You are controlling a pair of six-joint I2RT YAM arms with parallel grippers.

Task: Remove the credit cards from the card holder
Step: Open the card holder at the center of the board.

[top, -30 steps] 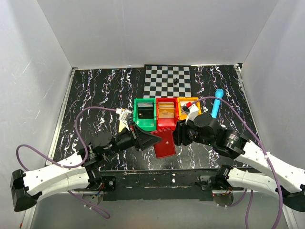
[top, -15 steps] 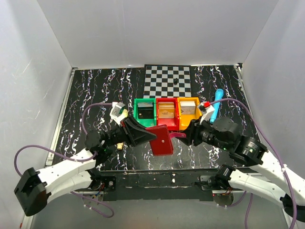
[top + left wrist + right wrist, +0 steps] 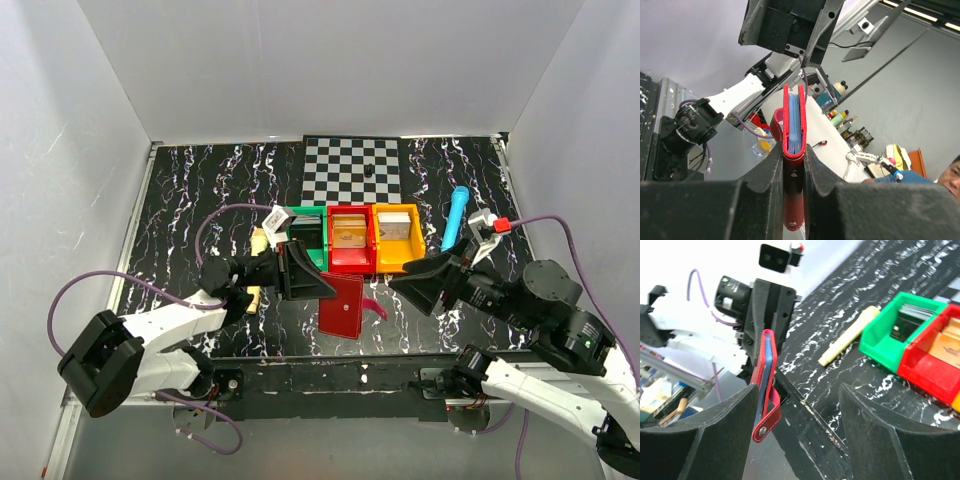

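Card holder (image 3: 342, 305) hangs clear of the black marbled table (image 3: 200, 190), just in front of the row of coloured bins (image 3: 350, 262). The left gripper (image 3: 318, 287) has it pinched near one edge, jaws clamped tight on it. The right arm has pulled back to its own side within the last second. Its gripper (image 3: 410, 288) was at the holder's free edge, then tugging the strap. Now it stands apart from the holder with its jaws spread wide and nothing between them. The strap (image 3: 374, 308) is left unsnapped and dangling loose off the holder's right side. The holder itself is barely parted: the left wrist view shows it edge-on, with the blue cards (image 3: 794, 117) tucked between the red covers. So the clasp looks undone, but no card is out yet. The likely next job is for the right gripper to return, spread the covers and draw a card.
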